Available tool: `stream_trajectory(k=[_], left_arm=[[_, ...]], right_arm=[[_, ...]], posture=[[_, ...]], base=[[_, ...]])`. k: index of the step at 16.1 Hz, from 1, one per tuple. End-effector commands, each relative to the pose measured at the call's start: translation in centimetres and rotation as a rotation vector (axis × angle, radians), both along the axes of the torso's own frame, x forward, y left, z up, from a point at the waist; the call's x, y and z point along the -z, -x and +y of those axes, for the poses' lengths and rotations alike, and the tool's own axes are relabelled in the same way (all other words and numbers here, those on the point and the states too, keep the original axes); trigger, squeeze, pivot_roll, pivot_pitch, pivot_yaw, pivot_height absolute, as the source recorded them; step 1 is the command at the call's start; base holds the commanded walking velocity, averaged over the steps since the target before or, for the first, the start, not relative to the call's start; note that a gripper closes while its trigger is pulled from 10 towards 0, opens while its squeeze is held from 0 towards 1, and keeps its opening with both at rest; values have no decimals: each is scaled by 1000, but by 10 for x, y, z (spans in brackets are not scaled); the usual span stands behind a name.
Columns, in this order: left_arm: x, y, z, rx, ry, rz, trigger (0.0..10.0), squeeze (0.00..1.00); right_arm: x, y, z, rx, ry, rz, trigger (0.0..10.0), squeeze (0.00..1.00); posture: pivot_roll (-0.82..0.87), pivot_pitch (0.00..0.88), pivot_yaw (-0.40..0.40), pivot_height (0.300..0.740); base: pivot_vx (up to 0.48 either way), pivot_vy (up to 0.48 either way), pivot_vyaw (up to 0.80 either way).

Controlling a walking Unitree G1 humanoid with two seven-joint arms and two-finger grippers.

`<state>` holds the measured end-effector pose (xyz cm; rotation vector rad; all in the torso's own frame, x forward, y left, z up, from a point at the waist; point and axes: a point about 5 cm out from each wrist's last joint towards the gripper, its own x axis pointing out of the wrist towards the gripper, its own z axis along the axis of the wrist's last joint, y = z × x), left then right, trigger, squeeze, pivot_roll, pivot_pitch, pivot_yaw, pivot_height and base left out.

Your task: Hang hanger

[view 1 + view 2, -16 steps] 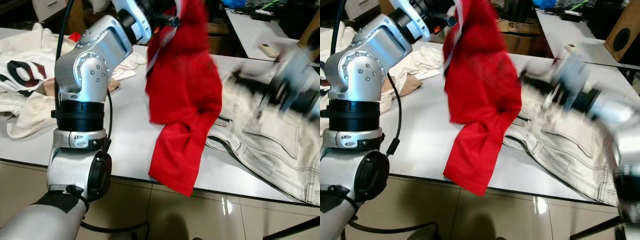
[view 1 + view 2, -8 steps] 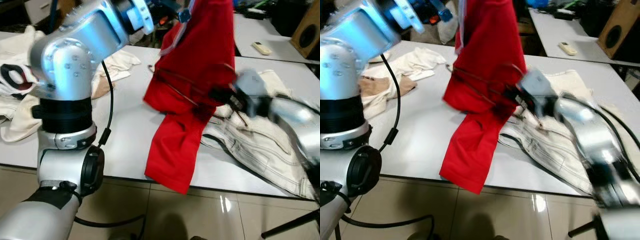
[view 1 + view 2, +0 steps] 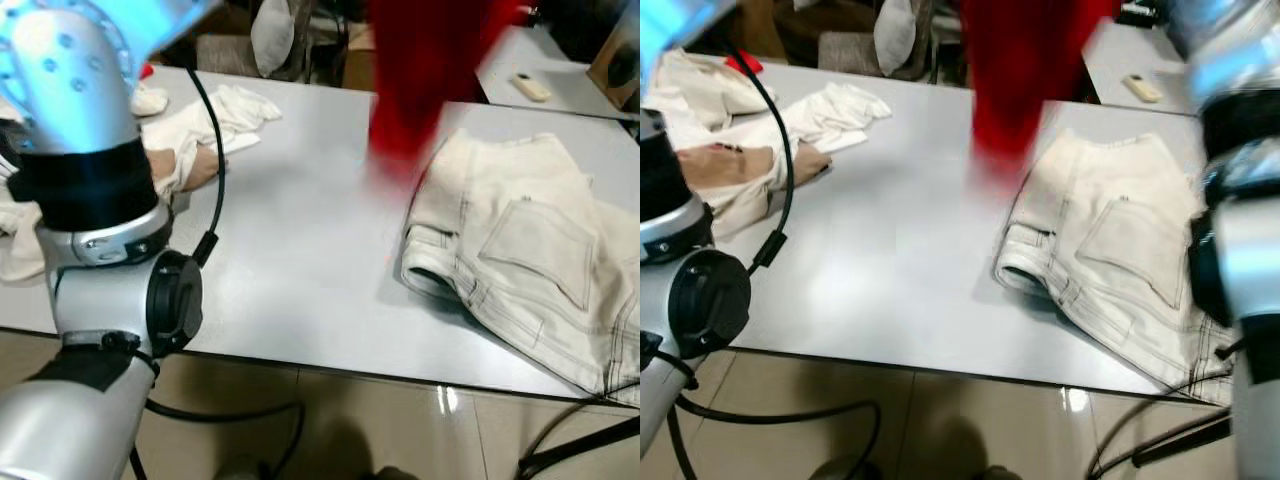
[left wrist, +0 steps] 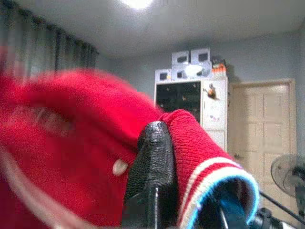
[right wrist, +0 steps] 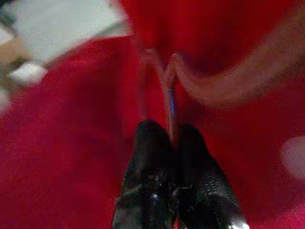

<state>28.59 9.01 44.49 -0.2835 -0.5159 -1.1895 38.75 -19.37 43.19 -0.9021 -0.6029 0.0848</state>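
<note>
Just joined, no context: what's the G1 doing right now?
It holds a red garment up above a white table, blurred in the head views. The left gripper is clamped on its striped collar edge. The right gripper is pinched on a thin hanger wire inside the fabric. Cream jeans and other light clothes lie on the table.

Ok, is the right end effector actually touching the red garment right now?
Touching. The right wrist view shows the right end effector with fingers closed together, pinching a thin hanger wire between them inside the red garment.
</note>
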Motion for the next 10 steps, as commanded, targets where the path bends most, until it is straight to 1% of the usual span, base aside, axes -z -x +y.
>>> stream_trajectory(k=[1,2,3,4,5,6,7,8,9,10], left_arm=[[-2,6,-2,11,-8,-16,10000,0],[3,6,-3,16,-13,0,10000,0],[12,4,-7,4,-39,25,10000,0],[22,0,-11,-16,-73,48,10000,0],[27,-2,-14,-25,-91,65,10000,0],[46,-8,-24,-27,-127,119,10000,0],[86,-21,-38,-46,-195,222,10000,0],[125,-32,-48,-89,-262,311,10000,0],[166,-48,-55,-198,-355,380,10000,0],[181,-57,-54,-277,-401,387,10000,0]], right_arm=[[26,-8,-2,-14,4,84,10000,0],[52,-14,3,-50,59,168,10000,0],[88,-19,6,-98,112,279,10000,0],[117,-19,7,-140,140,366,10000,0],[132,-18,6,-163,149,408,10000,0],[165,-13,2,-213,151,507,10000,0],[214,0,-7,-247,161,633,10000,0],[252,14,-14,-256,180,721,10000,0],[282,28,-23,-226,194,767,10000,0],[291,33,-27,-213,190,789,10000,0]], posture=[[-21,0,-55,740],[-20,0,-55,740],[-17,0,-53,740],[-17,0,-52,740],[-17,0,-52,740],[-17,0,-49,740],[-22,0,-41,740],[-31,0,-29,740],[-37,0,-20,740],[-47,0,-9,740]], base=[[0,0,0],[0,0,0],[0,0,0],[0,0,0],[0,0,0],[0,0,0],[0,0,0],[0,0,0],[0,0,0],[0,0,0]])
